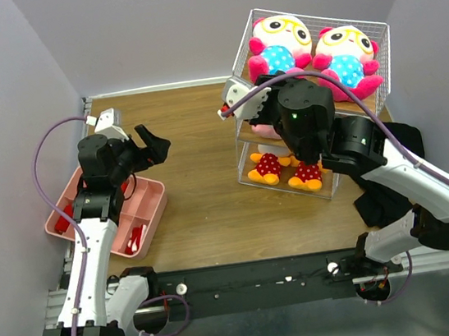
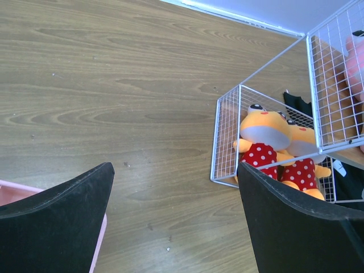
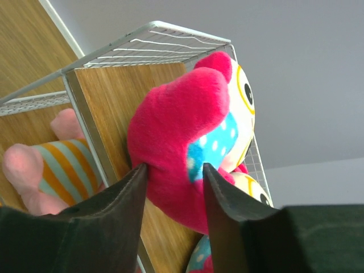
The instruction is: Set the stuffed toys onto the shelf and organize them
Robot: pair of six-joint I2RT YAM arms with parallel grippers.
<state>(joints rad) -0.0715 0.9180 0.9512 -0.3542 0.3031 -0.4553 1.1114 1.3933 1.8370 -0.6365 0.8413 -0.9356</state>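
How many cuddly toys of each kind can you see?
White-faced pink toys with blue dotted bellies: 2
Yellow toys in red dotted outfits: 2
Pink striped pigs: 1 in view; most of its tier is hidden
Total: 5 in view

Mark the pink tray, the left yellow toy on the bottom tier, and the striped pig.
pink tray [image 1: 148, 201]: top view, bare right compartment.
left yellow toy [image 1: 267, 165]: top view, red dotted outfit.
striped pig [image 3: 63, 165]: right wrist view, striped belly.
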